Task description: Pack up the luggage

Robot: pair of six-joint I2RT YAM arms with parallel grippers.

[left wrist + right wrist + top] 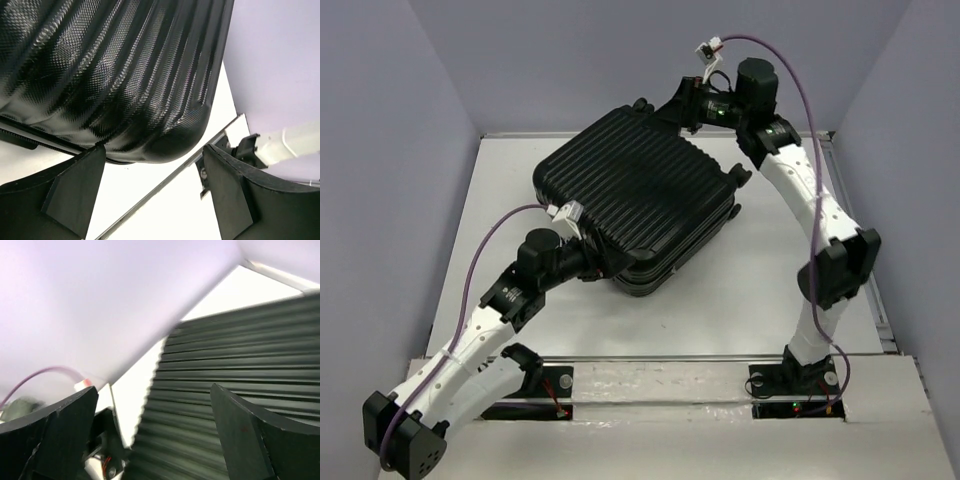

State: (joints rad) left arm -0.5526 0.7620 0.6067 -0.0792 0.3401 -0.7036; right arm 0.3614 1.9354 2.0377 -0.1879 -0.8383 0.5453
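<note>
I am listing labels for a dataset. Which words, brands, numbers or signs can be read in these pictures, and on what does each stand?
No text can be read in any view.
The luggage: plain ribbed black shell, no brand or tag shown.
The white connector at the top: too small to show any print.
The table and walls: no marks.

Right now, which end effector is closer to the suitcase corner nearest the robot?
Left. The left end effector sits at that corner of the luggage; the right end effector is at its far edge.
</note>
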